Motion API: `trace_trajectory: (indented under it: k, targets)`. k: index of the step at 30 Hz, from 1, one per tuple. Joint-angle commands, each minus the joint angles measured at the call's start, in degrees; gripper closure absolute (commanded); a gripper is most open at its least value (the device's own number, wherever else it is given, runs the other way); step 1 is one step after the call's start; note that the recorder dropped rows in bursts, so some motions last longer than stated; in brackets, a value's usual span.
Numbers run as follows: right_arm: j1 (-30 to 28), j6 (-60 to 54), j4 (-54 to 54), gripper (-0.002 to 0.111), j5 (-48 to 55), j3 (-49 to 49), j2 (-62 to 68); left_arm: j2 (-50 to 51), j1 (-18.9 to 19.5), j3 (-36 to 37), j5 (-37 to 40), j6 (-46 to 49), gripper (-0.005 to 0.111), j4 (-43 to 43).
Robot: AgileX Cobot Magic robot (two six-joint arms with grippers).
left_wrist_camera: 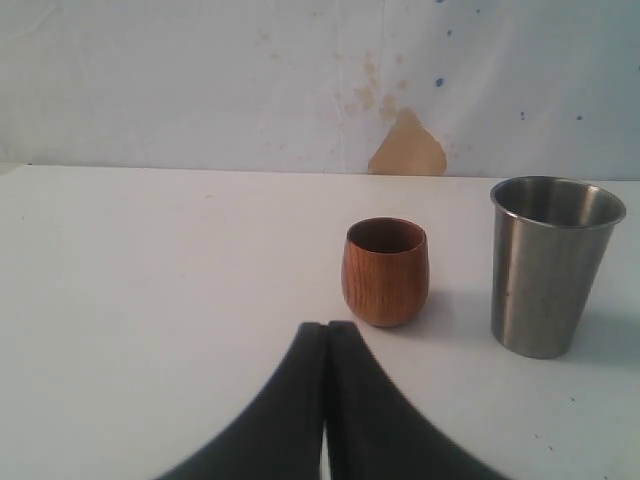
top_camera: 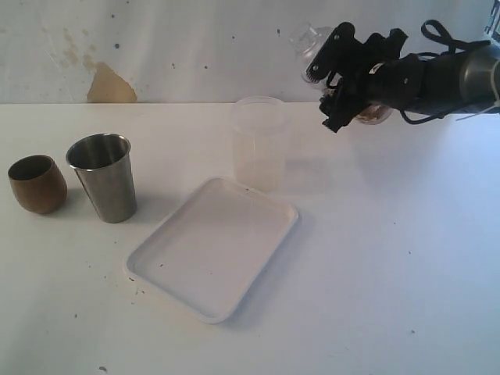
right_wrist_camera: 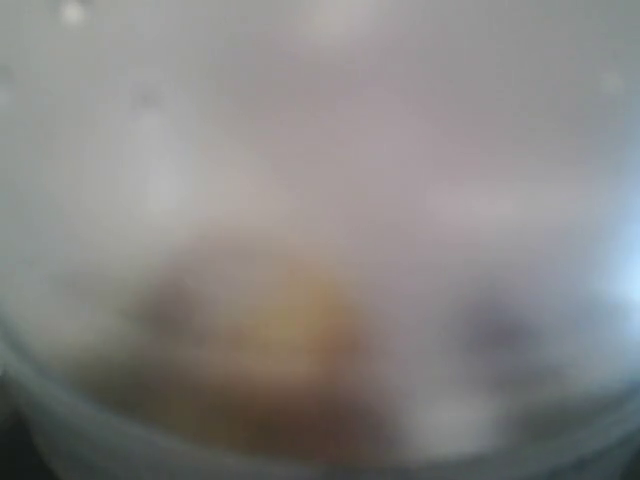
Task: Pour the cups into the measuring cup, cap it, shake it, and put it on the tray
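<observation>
The right hand (top_camera: 324,94) is clamped on the see-through plastic measuring cup (top_camera: 377,114), high in the air above the white tabletop (top_camera: 391,258). The cup lies tilted, with its clear dome cap (top_camera: 307,43) on and something yellow-brown inside. The left hand (left_wrist_camera: 327,400) is pressed together, empty.

At nine o'clock the wooden cup (top_camera: 37,183) is reddish brown with dark grain; the tumbler (top_camera: 102,176) is dull brushed grey. The tray (top_camera: 180,266) and the table (top_camera: 391,273) are plain white. At two o'clock the right gripper (top_camera: 326,90) is black, the measuring cup (top_camera: 375,115) clear with something tan inside.
</observation>
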Motion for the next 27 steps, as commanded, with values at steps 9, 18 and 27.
trace_trajectory:
  k: [9, 18, 27]
  targets:
    - [-0.2, -8.2, 0.9, 0.108, -6.0, -1.1, -0.3, -0.2, -0.1, 0.3, 0.0, -0.1, 0.107, 0.3]
    - [-0.2, -8.2, 1.1, 0.108, -3.1, -5.1, 3.2, -0.2, -0.1, 0.3, 0.0, -0.1, 0.107, 0.3]
    - [-0.2, -15.2, 1.1, 0.108, -5.9, -5.5, 3.9, -0.2, -0.1, 0.3, 0.0, -0.1, 0.107, 0.3]
